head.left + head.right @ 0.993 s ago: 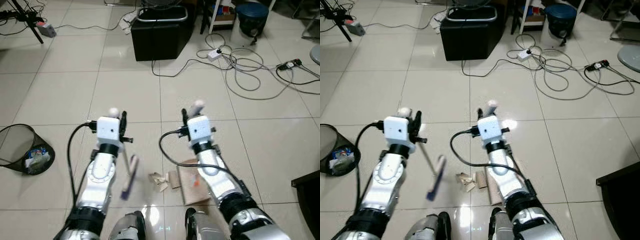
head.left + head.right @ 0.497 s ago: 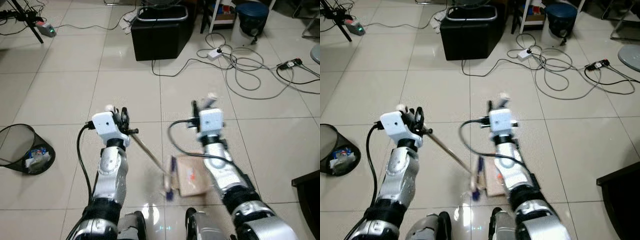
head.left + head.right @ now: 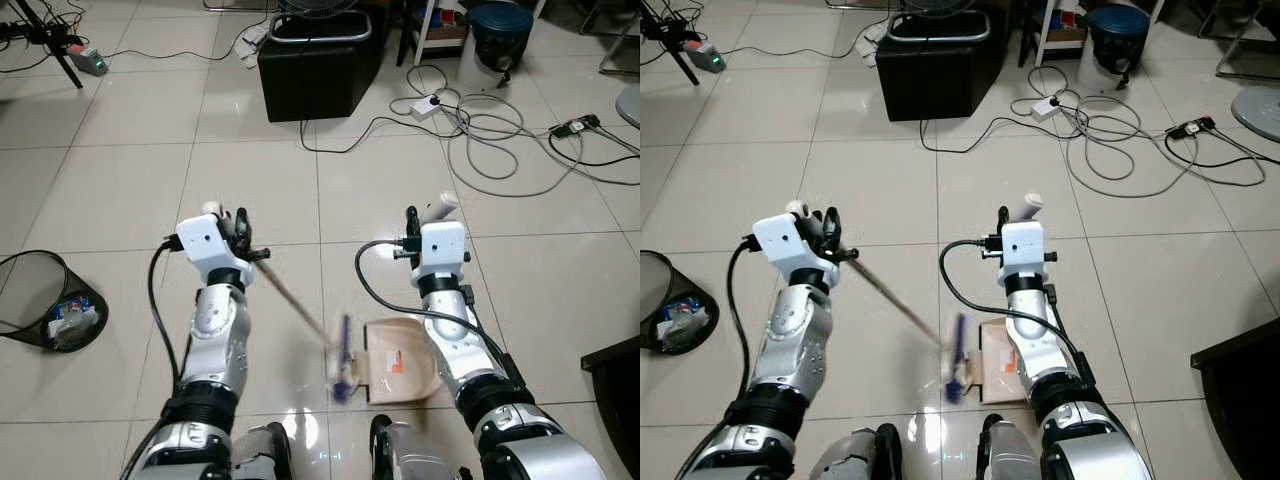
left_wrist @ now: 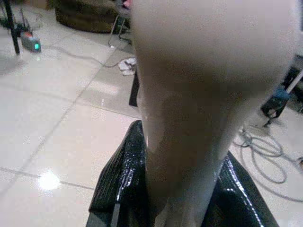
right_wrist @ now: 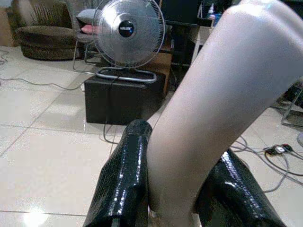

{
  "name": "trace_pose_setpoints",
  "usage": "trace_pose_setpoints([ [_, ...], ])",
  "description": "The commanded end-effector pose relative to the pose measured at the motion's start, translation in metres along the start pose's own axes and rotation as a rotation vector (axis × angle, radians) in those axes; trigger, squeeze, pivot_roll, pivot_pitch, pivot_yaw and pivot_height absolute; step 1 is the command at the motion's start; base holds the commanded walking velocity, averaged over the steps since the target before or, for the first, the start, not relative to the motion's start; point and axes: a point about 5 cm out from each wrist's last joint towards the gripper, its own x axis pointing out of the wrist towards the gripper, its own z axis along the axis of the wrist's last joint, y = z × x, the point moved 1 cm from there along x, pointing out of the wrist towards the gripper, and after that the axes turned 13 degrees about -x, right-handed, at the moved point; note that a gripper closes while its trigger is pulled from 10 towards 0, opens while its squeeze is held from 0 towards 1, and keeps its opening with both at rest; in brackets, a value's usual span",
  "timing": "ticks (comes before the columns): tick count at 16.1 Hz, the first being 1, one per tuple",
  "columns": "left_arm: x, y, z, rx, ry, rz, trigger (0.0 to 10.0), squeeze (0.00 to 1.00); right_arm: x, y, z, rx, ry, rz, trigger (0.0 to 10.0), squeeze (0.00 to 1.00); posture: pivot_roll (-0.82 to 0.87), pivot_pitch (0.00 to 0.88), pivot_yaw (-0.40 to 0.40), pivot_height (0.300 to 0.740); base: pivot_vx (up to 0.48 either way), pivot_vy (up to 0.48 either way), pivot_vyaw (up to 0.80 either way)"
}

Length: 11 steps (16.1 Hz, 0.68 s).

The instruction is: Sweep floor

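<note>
I have my left gripper (image 3: pixel 238 222) with its black fingers (image 4: pixel 118 184) clamped on the pale handle of the small hand broom (image 3: pixel 300 312). Its thin stick slants down across the cream tiled floor (image 3: pixel 120 180) to the blurred blue-and-white brush head, which sits just beside the open edge of the beige plastic dustpan (image 3: pixel 398 362). My right gripper (image 3: pixel 428 212) has its fingers (image 5: pixel 125 179) closed around the dustpan's pale upright handle, and the pan lies flat on the tile below that arm.

I judge the step in hand to be brushing scraps into the pan. To do it well I would keep the pan's lip pressed flat on the tile so nothing slides under, and draw the brush toward it in short, low strokes rather than flicks. The head is blurred, so I cannot tell what debris is left. The black mesh wastebasket (image 3: pixel 40 300) stands upright, well apart on my left.
</note>
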Motion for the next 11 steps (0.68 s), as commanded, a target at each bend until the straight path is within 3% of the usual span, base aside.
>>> trace_pose_setpoints([
  [1, -0.002, 0.002, 0.002, 0.109, -0.017, -0.042, 10.0, 0.00, -0.006, 0.003, -0.003, -0.041, -0.013, 0.019, 10.0, 0.00, -0.02, 0.206, 0.042, 0.740, 0.000, 0.000, 0.00],
  [4, -0.004, 0.006, 0.004, 0.213, -0.021, -0.091, 10.0, 0.00, -0.006, 0.008, 0.000, -0.081, -0.037, 0.036, 10.0, 0.00, -0.02, 0.220, 0.039, 0.740, 0.000, 0.000, 0.00],
  [7, -0.006, 0.008, 0.006, 0.195, -0.030, -0.084, 10.0, 0.00, -0.007, 0.012, 0.001, -0.067, -0.031, 0.037, 10.0, 0.00, -0.01, 0.229, 0.037, 0.740, 0.000, 0.000, 0.00],
  [11, -0.013, 0.002, -0.010, 0.184, 0.032, -0.087, 10.0, 0.00, -0.013, 0.020, -0.002, -0.071, -0.010, 0.043, 10.0, 0.00, -0.01, 0.243, 0.038, 0.740, 0.000, 0.000, 0.00],
])
